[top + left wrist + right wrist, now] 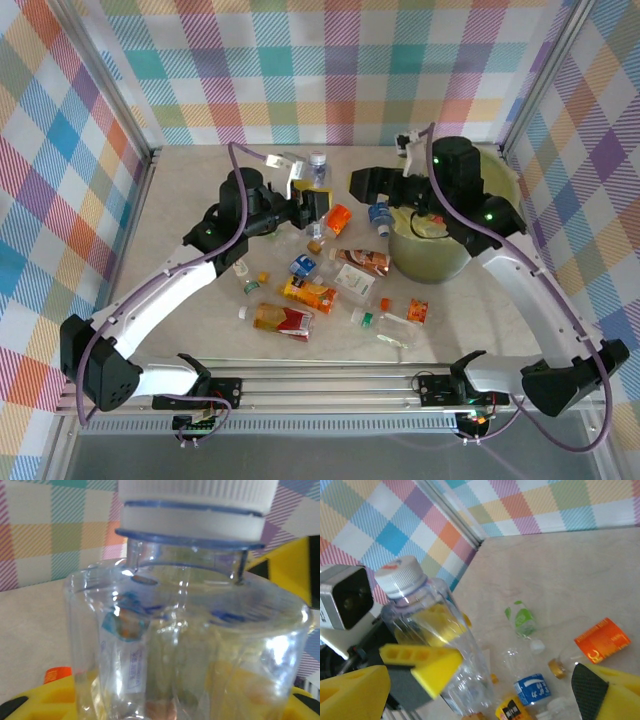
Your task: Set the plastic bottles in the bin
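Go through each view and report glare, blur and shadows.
Top external: evenly lit and sharp, with only soft shadows beneath the arms on the table. Left wrist: the clear bottle sits very close and looks soft, with white glare spots on its shoulder. Right wrist: its own yellow fingers blur in the foreground; the same bottle beyond them looks crisper.

- The bin (440, 262): its right rim and part of its mouth lie under the right arm (470, 215).
- The clear bottle (190, 645), left of the bin: the left wrist view's edges cut off its cap top and base, and its label is blurred.
- In the right wrist view its middle sits behind a left gripper (432, 640) finger.
- Loose bottles (310, 293) left of the bin: label print too small to read.
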